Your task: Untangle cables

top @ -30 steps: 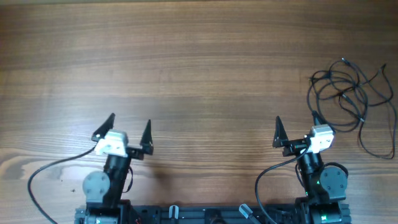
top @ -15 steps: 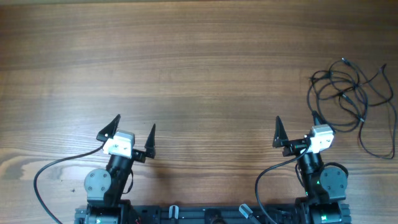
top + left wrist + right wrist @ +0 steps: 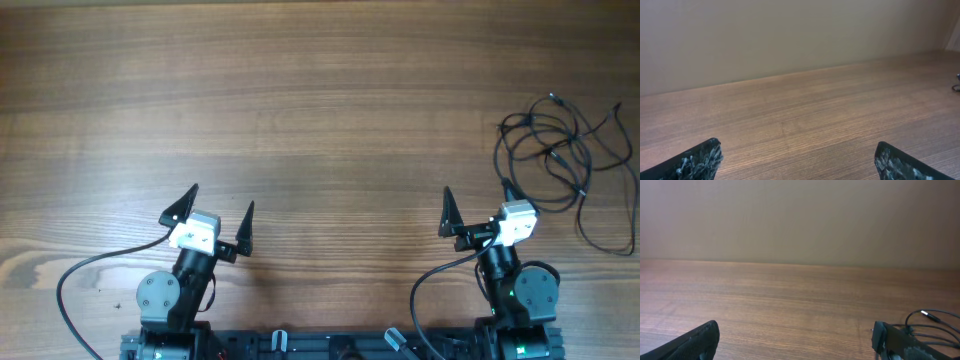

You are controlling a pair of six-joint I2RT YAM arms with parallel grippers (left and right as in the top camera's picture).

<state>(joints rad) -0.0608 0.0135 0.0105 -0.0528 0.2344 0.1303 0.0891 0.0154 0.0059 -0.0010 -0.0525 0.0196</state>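
The cables (image 3: 560,150) are thin black cords tangled in loose loops at the far right of the wooden table, with one strand trailing down toward the right edge. A few strands show at the right edge of the right wrist view (image 3: 932,321). My right gripper (image 3: 478,200) is open and empty, its right finger just left of the tangle's lower loops. My left gripper (image 3: 217,207) is open and empty at the front left, far from the cables. In the left wrist view (image 3: 797,160) only bare table lies between the fingers.
The wooden table (image 3: 300,110) spreads wide between and beyond both arms. Thick black arm cables (image 3: 85,275) curl at the front left and front right near the arm bases. A plain wall stands behind the table in both wrist views.
My left gripper has shifted slightly to the right and turned a little. The right arm and the cables have not moved.
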